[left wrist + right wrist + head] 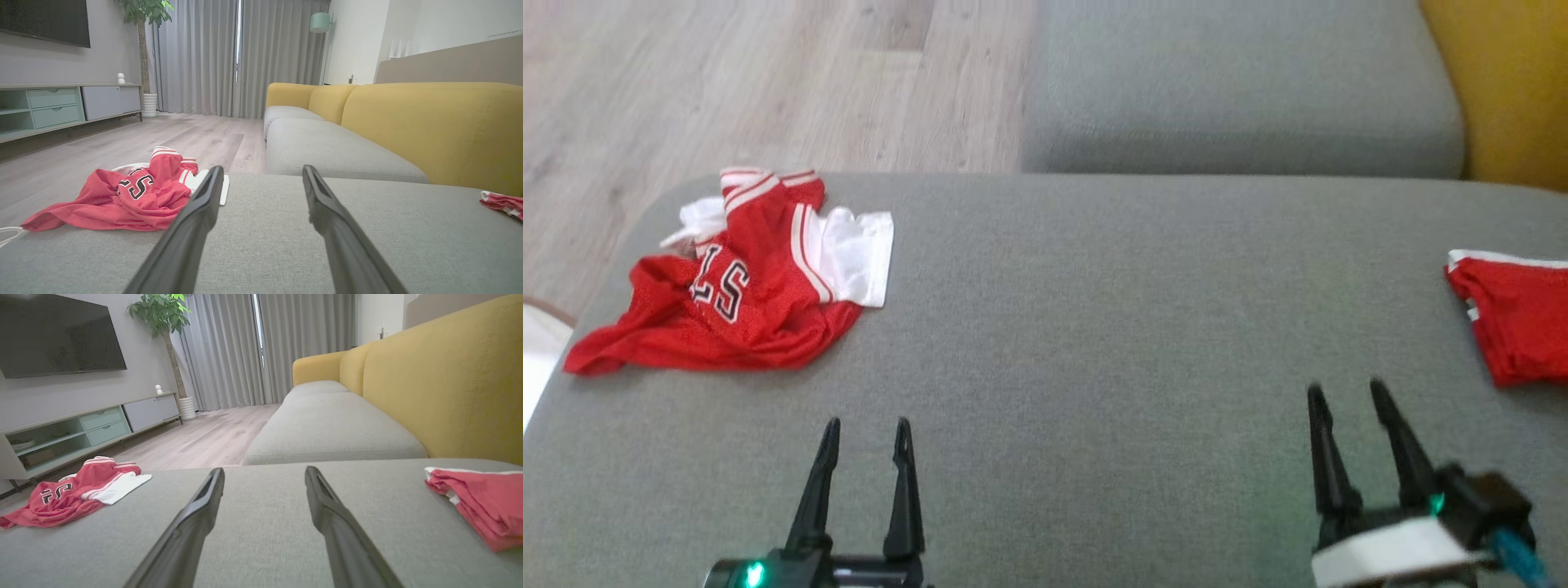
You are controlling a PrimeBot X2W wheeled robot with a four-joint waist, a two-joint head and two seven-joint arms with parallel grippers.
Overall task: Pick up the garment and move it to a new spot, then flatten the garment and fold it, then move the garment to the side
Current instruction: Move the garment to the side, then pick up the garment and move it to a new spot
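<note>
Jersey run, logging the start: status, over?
Left gripper, right gripper open, empty. Red jersey crumpled, far left on grey cushion. Another red garment far right.

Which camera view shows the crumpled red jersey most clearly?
The head view: it looks down on the whole crumpled red jersey, with its white panel and number. The left wrist view shows it side-on; the right wrist view shows it smaller.

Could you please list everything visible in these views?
cushion: one, grey, before the robot
jersey: one, red and white, crumpled, cushion's left end
folded garment: one, red, cushion's right edge
sofa: one, yellow back, grey seats, beyond cushion
floor: one, pale wood, left of sofa
television: one, black, on wall
cabinet: one, grey and green, below television
curtains: one set, grey, far wall
plant: one, green, beside curtains
left gripper: one, dark, open, over cushion
right gripper: one, dark, open, over cushion
</note>
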